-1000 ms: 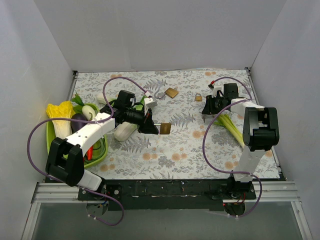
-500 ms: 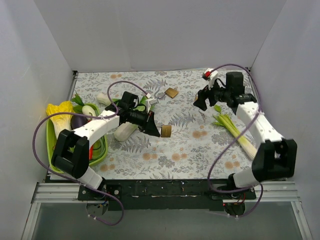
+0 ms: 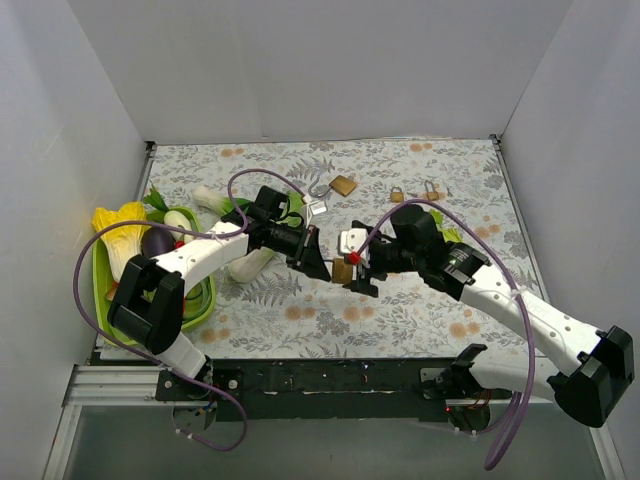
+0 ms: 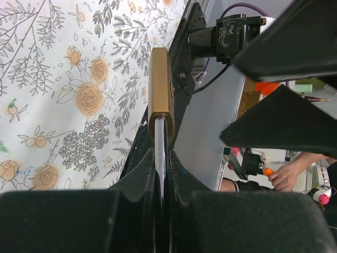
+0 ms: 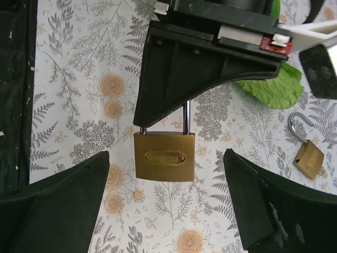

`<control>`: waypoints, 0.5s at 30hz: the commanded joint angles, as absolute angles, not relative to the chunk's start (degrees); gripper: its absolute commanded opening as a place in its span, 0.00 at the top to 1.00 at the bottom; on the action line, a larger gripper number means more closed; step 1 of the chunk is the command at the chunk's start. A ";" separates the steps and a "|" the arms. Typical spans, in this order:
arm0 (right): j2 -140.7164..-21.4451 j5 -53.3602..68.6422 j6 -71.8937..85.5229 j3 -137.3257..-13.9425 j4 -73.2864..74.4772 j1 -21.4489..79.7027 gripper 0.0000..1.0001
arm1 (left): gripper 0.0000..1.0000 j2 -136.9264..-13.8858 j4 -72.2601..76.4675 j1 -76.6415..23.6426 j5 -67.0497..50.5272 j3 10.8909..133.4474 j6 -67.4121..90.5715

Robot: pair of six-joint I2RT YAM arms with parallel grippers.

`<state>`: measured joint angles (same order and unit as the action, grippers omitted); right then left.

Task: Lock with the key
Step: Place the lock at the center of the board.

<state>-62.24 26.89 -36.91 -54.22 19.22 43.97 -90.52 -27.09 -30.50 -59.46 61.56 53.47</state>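
We're counting four brass padlocks: left jaws are clenching a rectangular padlock (image 5: 164, 157) by its steel shackle (image 5: 186, 118), right jaws are hanging released, flanking it, three others (image 3: 343, 185) lying on the floral desk (image 3: 250, 310).

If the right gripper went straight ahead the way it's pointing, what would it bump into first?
Most likely the brass padlock, held by its shackle in the shut left gripper. It sits centred between the right gripper's open fingers in the wrist view; how near is unclear.
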 commanded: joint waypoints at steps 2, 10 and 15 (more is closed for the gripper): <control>-63.98 21.63 -39.73 -53.97 19.60 47.11 0.04 | 1.00 -86.40 -23.91 -31.29 -63.37 63.98 56.16; -67.06 17.75 -40.08 -53.00 17.05 48.51 0.03 | 1.00 -86.48 -21.88 -31.55 -64.77 64.16 57.92; -68.73 16.96 -39.82 -53.09 15.91 48.87 0.04 | 1.00 -86.22 -20.66 -31.64 -65.30 63.98 58.97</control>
<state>-68.07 18.31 -39.31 -53.34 19.16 48.29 -90.15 -24.01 -31.38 -60.42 61.60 57.80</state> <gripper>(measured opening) 0.967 0.054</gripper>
